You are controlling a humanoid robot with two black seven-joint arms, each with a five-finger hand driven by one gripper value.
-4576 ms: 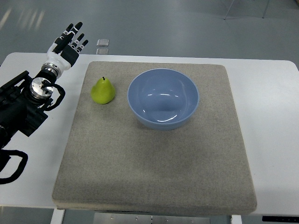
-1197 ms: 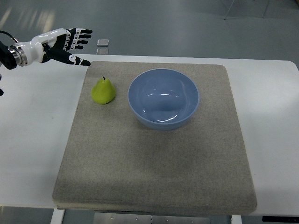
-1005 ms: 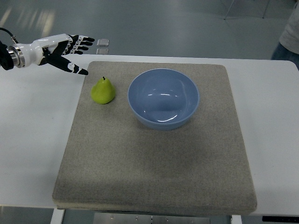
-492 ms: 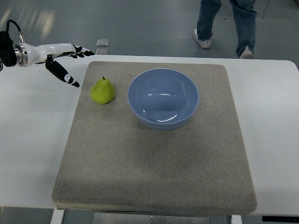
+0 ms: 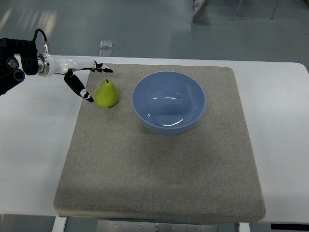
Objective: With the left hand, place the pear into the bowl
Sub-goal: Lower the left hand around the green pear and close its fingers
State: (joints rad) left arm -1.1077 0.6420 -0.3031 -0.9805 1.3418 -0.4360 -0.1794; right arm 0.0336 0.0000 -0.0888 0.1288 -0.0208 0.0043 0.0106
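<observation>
A green pear [image 5: 106, 94] stands upright on the grey mat [image 5: 159, 159], just left of the light blue bowl [image 5: 169, 102]. My left hand [image 5: 94, 79] reaches in from the upper left with its fingers spread. The long fingers [image 5: 103, 68] stretch over the mat behind the pear's top. The thumb [image 5: 79, 88] points down along the pear's left side, close to it. Nothing is held. The bowl is empty.
The mat lies on a white table [image 5: 34, 145]. Two small square plates [image 5: 106, 44] sit on the floor beyond the table's far edge. A person's shoe [image 5: 200, 9] shows at the top of the picture.
My left hand has moved right and nearer to the pear, so that its fingers and thumb now flank the pear's top and left side. The person has walked almost out of view.
</observation>
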